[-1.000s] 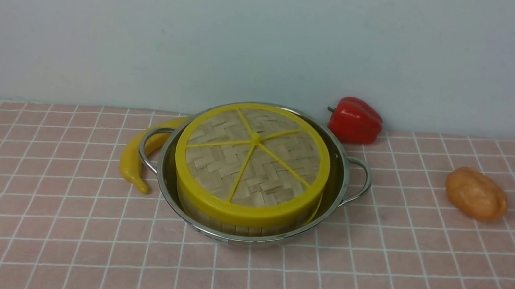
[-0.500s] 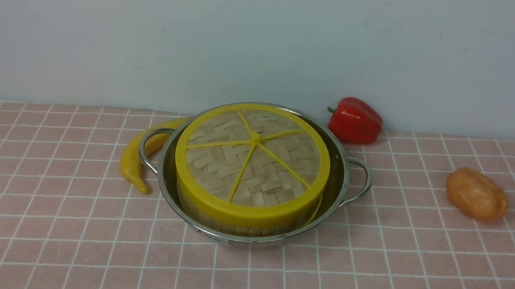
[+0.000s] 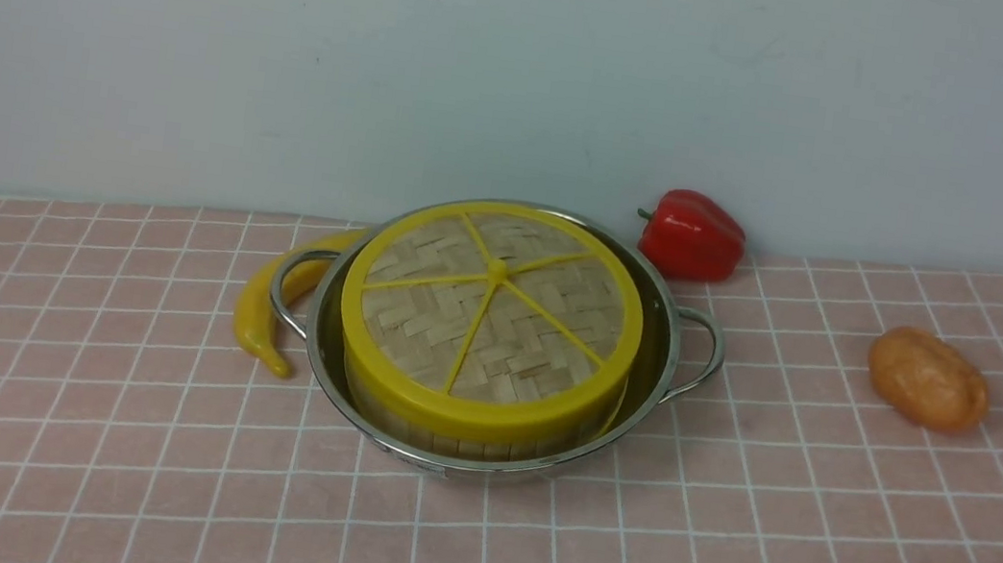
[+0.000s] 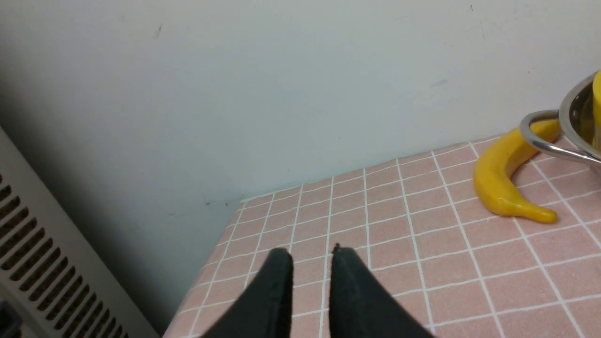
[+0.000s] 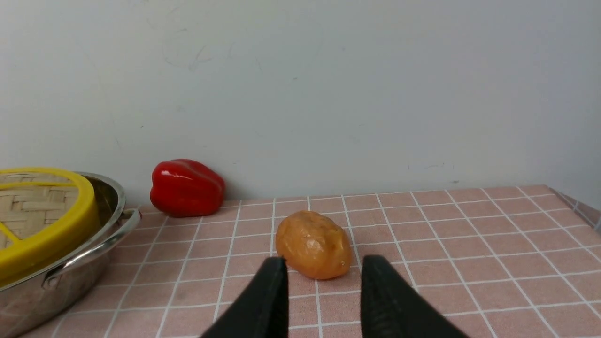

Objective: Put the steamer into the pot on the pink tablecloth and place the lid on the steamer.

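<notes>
In the front view we find nothing changed over the last second: the flat woven bamboo lid with its thick yellow rim and five thin spokes (image 3: 490,314) sits level on the round bamboo steamer (image 3: 462,436), of which only a strip of slatted wall shows below the lid. The steamer stands inside the wide, shallow stainless-steel pot with two loop handles (image 3: 665,327), and the pot rests on the pink tablecloth with its white grid (image 3: 719,543). A yellow toy banana (image 3: 259,317) lies against the pot's left handle, a red toy bell pepper (image 3: 690,234) sits just behind the pot to the right, and an orange-brown toy potato (image 3: 928,378) lies well apart on the right. No arm shows here. We judge that stillness to mean both placements are done and the task is complete.

In the left wrist view, the left gripper (image 4: 311,256) hovers over bare cloth near the table corner, its black fingers a narrow gap apart and holding nothing.

In the right wrist view, the right gripper (image 5: 322,264) is parted somewhat wider, empty, with the potato beyond its fingertips.
</notes>
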Robot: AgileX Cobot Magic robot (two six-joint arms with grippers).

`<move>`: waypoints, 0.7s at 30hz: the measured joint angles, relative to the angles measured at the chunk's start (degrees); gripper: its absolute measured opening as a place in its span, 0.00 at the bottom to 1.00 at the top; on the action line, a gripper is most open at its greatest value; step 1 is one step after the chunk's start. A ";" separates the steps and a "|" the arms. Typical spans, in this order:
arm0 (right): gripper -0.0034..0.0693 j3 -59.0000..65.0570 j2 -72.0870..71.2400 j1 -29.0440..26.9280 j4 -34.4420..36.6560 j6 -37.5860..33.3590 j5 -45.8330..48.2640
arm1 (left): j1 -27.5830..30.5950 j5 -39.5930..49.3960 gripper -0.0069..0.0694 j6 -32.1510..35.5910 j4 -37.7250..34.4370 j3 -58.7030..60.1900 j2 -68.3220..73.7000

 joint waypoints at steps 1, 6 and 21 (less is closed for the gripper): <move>0.38 0.00 0.00 0.00 0.00 0.00 0.00 | 0.00 0.00 0.24 0.00 0.00 0.00 0.00; 0.38 0.00 0.00 0.00 0.00 0.00 0.00 | 0.00 0.00 0.26 0.00 0.00 0.00 0.00; 0.38 0.00 0.00 0.00 0.00 0.00 0.00 | 0.00 0.00 0.30 0.00 0.00 0.00 0.00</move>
